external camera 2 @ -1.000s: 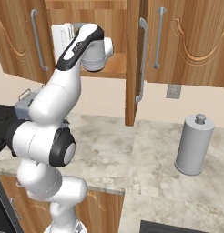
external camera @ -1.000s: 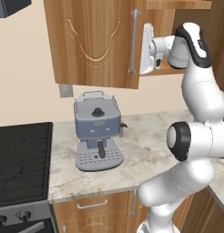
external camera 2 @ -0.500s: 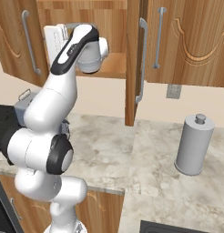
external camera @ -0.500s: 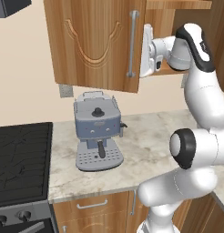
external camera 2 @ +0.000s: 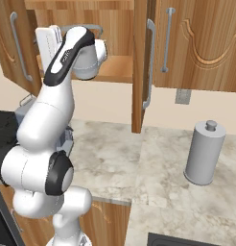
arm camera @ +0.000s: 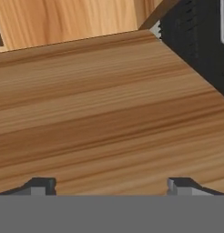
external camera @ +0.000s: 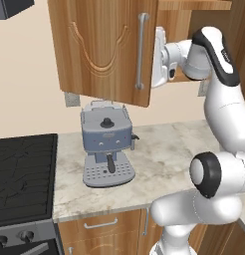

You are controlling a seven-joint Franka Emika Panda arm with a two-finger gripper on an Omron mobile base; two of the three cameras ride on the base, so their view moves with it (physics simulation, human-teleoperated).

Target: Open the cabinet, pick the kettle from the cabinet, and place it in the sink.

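The cabinet point(external camera: 102, 47) hangs over the counter point(external camera: 159, 159) with both doors swung open; a coffee machine point(external camera: 107, 142) stands on the counter below its left door, a stovetop point(external camera: 22, 179) at the machine's 9 o'clock; in the right base view a canister point(external camera 2: 204, 153) stands at 4 o'clock from the cabinet's open middle; the sink point(external camera 2: 187, 239) lies at the canister's 6 o'clock.

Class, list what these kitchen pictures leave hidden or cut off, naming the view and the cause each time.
- Silver-grey metal kettle: right base view, just its arched handle shows; the white arm hides the body.
- Claw: left base view, fingertips hidden behind the open brown wood cabinet door.
- Black sink: right base view, cut off by the bottom edge.
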